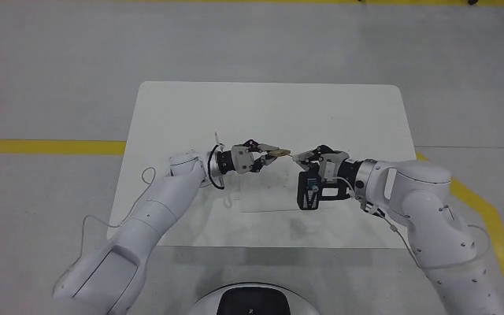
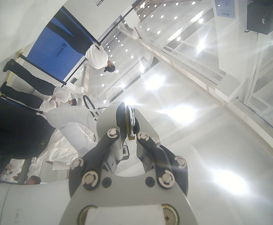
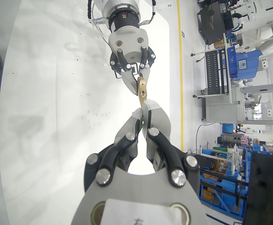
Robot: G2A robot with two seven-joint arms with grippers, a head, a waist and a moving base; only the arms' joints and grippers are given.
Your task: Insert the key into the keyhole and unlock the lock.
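Logged as robotics test hall, industrial lab type. Smooth grey poured floor (image 1: 79, 63) with yellow marking tape line (image 1: 55, 146) at 9 and 3 o'clock of white rectangular work table (image 1: 197, 110). Beyond table, noted aluminium-frame workstation with clear panels (image 3: 221, 104), black perforated equipment rack (image 3: 213, 72), blue metal benches strung with cables (image 3: 208, 191). Overhead, high white ceiling with rows of round recessed lamps (image 2: 162, 16); also blue perforated partition panel (image 2: 53, 49).

Tight in the middle, room around the edges

The left gripper (image 1: 266, 155) with its lock (image 1: 277, 150) and the right gripper (image 1: 301, 158) with its key (image 3: 141, 122) nearly meet tip to tip above the desk (image 1: 181, 102) (barely a gap between them). Both arms bar the near side, and a gripper could pass along the far edge.
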